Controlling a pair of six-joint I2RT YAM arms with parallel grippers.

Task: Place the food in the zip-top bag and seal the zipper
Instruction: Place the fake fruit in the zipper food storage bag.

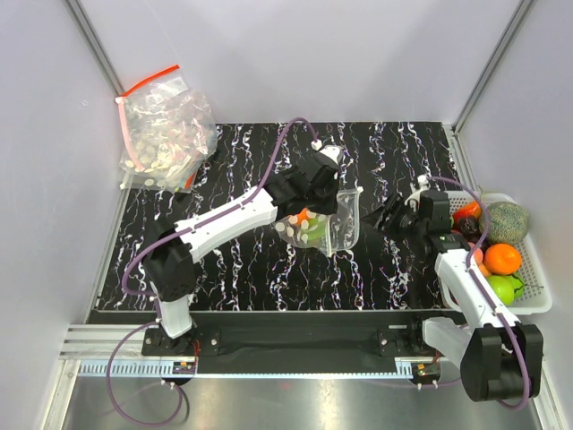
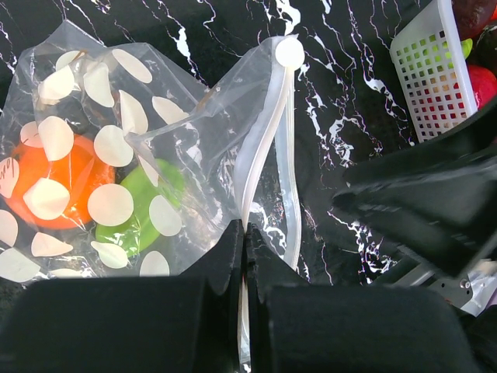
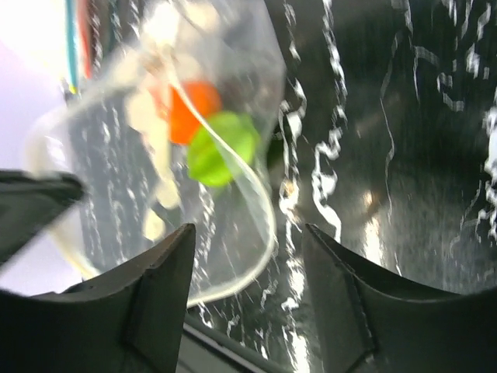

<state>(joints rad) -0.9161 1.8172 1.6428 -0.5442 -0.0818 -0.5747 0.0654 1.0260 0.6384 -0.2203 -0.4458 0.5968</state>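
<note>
**Spotted bag pinched at its seal, mouth turned to 3 o'clock**

In the top view, the zip-top bag (image 1: pixel 315 226) sits near the middle of the black marbled table (image 1: pixel 242 269). Its long axis runs from 9 to 3 o'clock, with the closed end at 9 and the mouth at 3. Whether it rests on the table or hangs just above it cannot be told.

An orange food piece (image 2: pixel 54 183) and a green food piece (image 2: pixel 144 208) lie side by side in the closed end, seen through the white spots.

The zipper (image 2: pixel 258 148) crosses the mouth roughly from 12 to 6 o'clock. In the left wrist view its two halves part above the pinch, so the mouth gapes.

The left gripper (image 2: pixel 245 233) has its jaws pressed together on the zipper, at the strip's 6 o'clock end in its own camera view.

The right gripper (image 3: pixel 248 260) lies just beside the mouth, at 3 o'clock of the bag. Its jaws are spread wide and hold nothing.

At 4 o'clock, well apart, a white basket (image 1: pixel 530 306) holds fruit. A heap of similar bags (image 1: pixel 166 125) lies at 10 o'clock.
</note>
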